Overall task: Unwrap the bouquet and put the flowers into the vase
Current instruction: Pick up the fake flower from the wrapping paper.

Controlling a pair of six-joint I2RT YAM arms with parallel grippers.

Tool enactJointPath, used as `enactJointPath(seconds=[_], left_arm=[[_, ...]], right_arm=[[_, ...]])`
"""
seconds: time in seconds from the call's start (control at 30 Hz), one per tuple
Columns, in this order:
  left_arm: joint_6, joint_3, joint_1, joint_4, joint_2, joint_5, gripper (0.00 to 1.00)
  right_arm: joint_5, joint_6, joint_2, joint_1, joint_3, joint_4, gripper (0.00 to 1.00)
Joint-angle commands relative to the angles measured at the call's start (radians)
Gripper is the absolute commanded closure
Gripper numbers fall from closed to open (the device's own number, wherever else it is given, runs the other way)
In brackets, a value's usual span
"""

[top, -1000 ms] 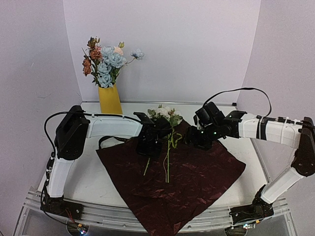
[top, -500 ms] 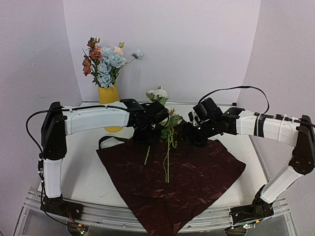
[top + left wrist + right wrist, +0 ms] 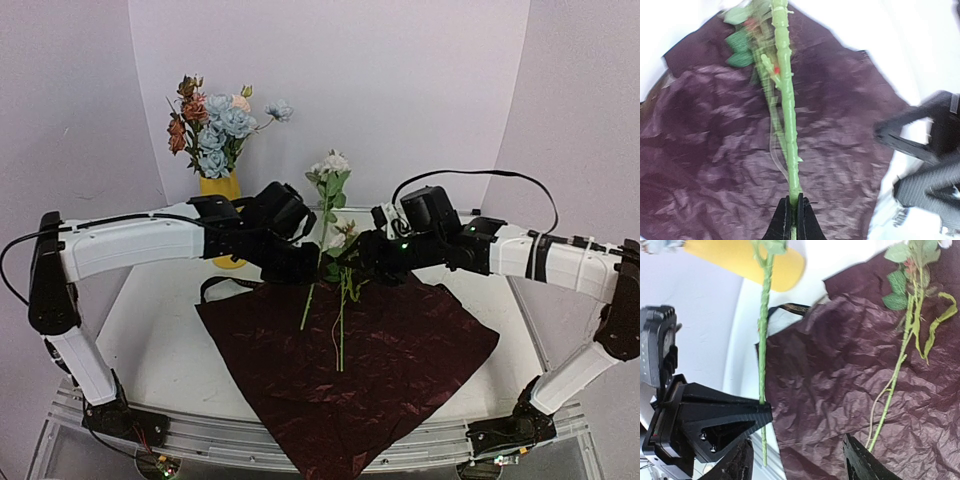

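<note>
My left gripper is shut on the green stem of a cream rose and holds it upright above the dark red paper. The stem hangs free below the jaws. A second flower lies on the paper. My right gripper hovers open just right of the held stem, with nothing between its fingers. The yellow vase stands at the back left, partly behind my left arm, with several blue, pink and rust flowers in it.
A black ribbon lies at the paper's left corner. The two wrists are close together over the paper's back edge. Pale greyish walls close in the back and sides. The paper's near corner hangs over the table's front rail.
My left arm has raised the cream rose off the paper to upright and stretched out further. My right gripper has shifted left towards the stem.
</note>
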Motion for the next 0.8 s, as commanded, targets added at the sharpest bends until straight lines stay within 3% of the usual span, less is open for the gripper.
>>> enactJointPath(seconds=[0.0,0.27,0.77], left_arm=[[0.004,-0.102,-0.004,0.267,-0.13,0.113,0.99],[-0.033,-0.224,-0.004,0.475,-0.202,0.228,0.98],[-0.04,-0.277,-0.004,0.654,-0.229,0.353,0.95]], right_arm=[[0.003,0.028,-0.099,0.005,-0.018,0.045,0.41],[-0.032,0.051,-0.162,0.005,-0.032,0.12,0.52],[-0.073,0.074,-0.155,0.005,-0.047,0.182,0.74]])
